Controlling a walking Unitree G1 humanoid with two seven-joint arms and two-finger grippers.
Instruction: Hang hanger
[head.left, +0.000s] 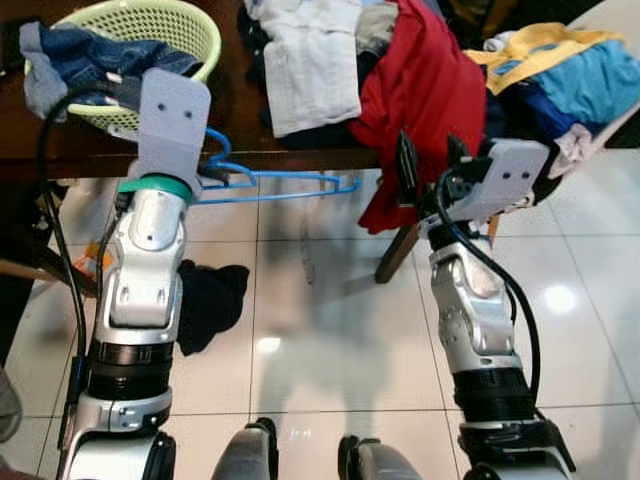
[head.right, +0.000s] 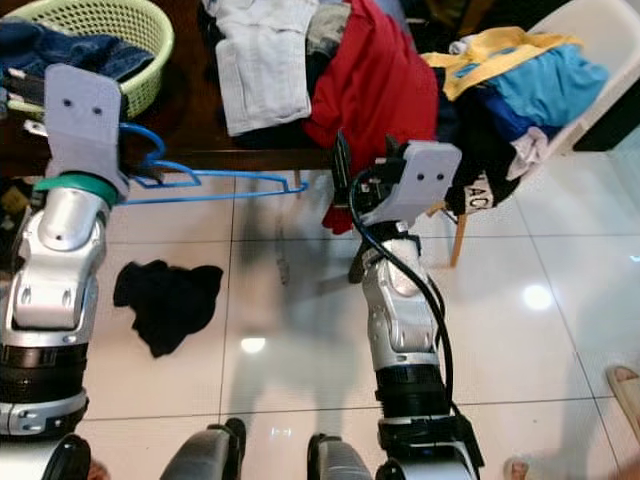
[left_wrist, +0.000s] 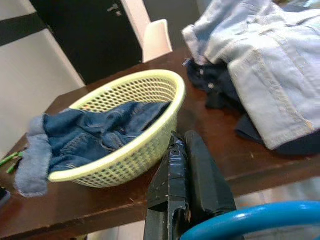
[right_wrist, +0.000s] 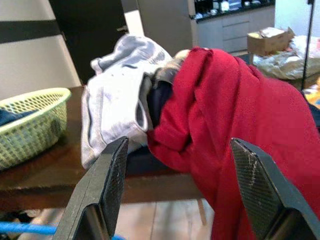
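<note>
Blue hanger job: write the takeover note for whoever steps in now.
Left gripper: jaws shut on the blue hanger, held at its hook end beside the table edge, the bar sticking out toward the robot's right.
Right gripper: jaws open, holding nothing, facing the red garment that droops off the table.
Nearby: yellow basket with jeans on the table, a clothes pile, a dark cloth on the floor.
Done: hanger picked up.
Left: hang it; no rail or garment on it is visible yet.
</note>
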